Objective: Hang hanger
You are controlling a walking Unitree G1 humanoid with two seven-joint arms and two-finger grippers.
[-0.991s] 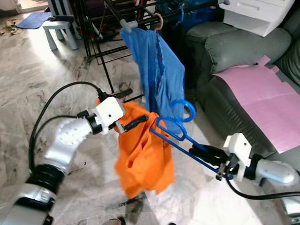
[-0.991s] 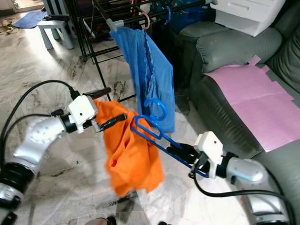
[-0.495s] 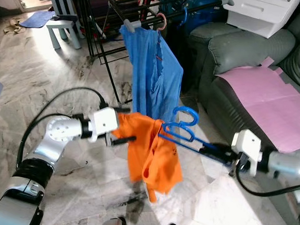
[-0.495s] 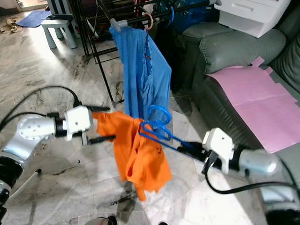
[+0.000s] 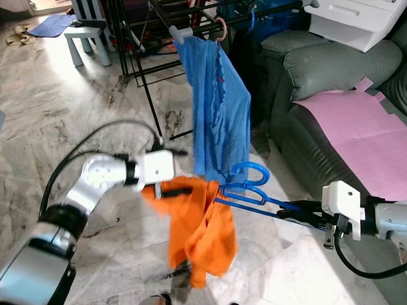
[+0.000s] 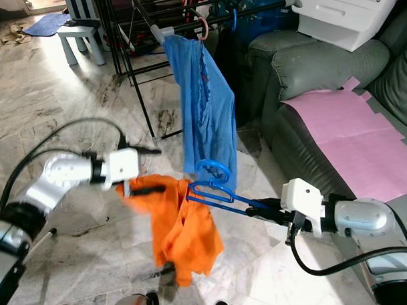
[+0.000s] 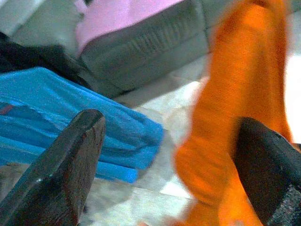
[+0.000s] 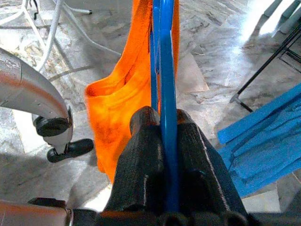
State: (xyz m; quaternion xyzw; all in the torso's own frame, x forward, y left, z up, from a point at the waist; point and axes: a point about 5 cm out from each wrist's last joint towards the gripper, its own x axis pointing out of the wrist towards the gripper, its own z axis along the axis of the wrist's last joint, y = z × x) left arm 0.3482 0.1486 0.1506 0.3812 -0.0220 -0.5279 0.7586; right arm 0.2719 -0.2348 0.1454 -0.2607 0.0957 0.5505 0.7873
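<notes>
Jaws of the right gripper (image 5: 307,211) are clamped tight on the blue hanger (image 5: 250,192), the bar pinched between both black fingers (image 8: 141,155), seen clearly in the right wrist view. Left gripper (image 5: 177,190) has its fingers spread apart; orange cloth lies between them but no pinch is visible, and whether they touch it can't be told. Hanger is held out roughly level in front of the robot, hook end pointing toward the rack, with the orange shirt (image 5: 204,236) draped off it and hanging low over the marble floor (image 5: 71,114). Black drying rack (image 5: 144,43) stands ahead and up from the hanger, a blue garment (image 5: 218,119) already hung from its rail on a pink-hooked hanger (image 5: 220,29). Grey sofa (image 5: 339,83) with a pink sheet (image 5: 365,131) sits to the right. Judgement: shirt looks only half on, bunched to one side, so the step in hand is seating it on the hanger before any lift. To do it well, left gripper should probably pull the free shoulder over the hanger's open end while the right keeps the bar level and steady so cloth doesn't slide off. Then raise the hook well up to the rail, beside the blue garment rather than into it. Risk: shirt slips off on the lift, or the hem drags on the floor.
</notes>
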